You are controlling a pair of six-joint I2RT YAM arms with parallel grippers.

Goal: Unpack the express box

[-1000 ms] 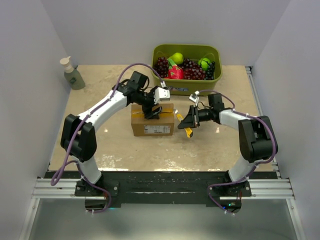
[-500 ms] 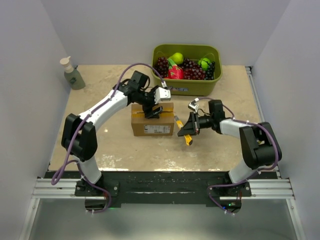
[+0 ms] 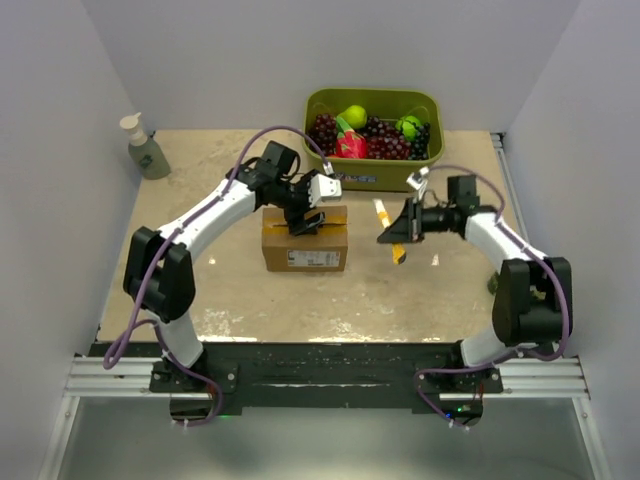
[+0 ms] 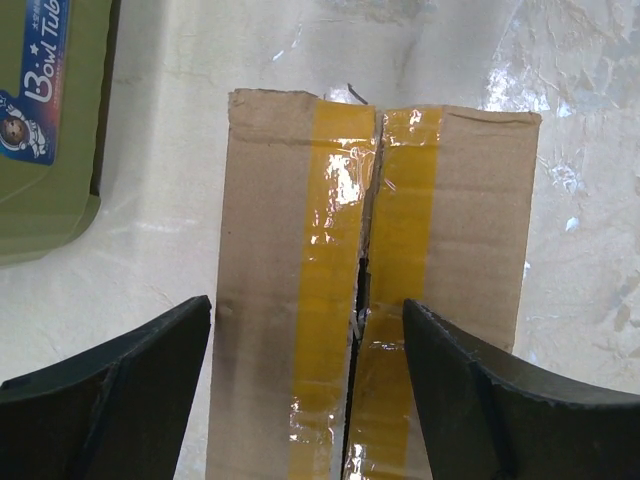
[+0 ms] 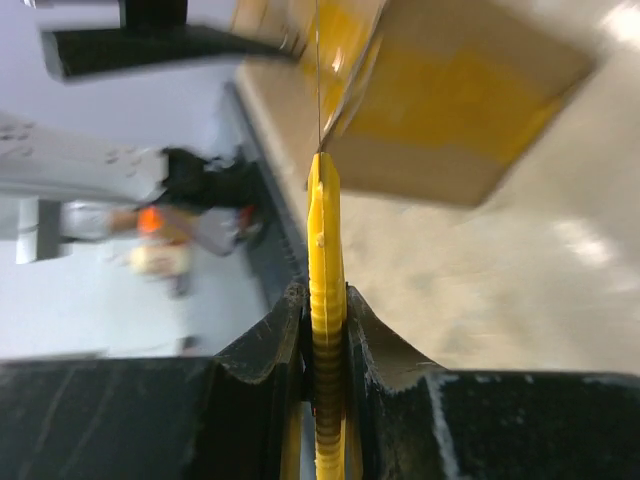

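The express box [image 3: 305, 245] is a brown carton on the table's middle, with yellow tape on top. In the left wrist view the box [image 4: 270, 250] shows a slit [image 4: 365, 250] running along the taped seam. My left gripper [image 3: 308, 222] hovers just above the box top, open, its jaws [image 4: 308, 305] spread wide over the seam. My right gripper [image 3: 395, 233] is to the right of the box, apart from it, shut on a yellow box cutter [image 5: 322, 250]. The cutter's thin blade points toward the box [image 5: 450, 100].
A green plastic bin [image 3: 370, 178] holding grapes and other fruit stands at the back, just behind the box; its wall shows in the left wrist view [image 4: 45, 120]. A soap dispenser bottle [image 3: 146, 148] stands at the back left. White walls close in both sides.
My right gripper has carried the yellow cutter right and toward the back, away from the box's right end. The left arm and the box have not moved.
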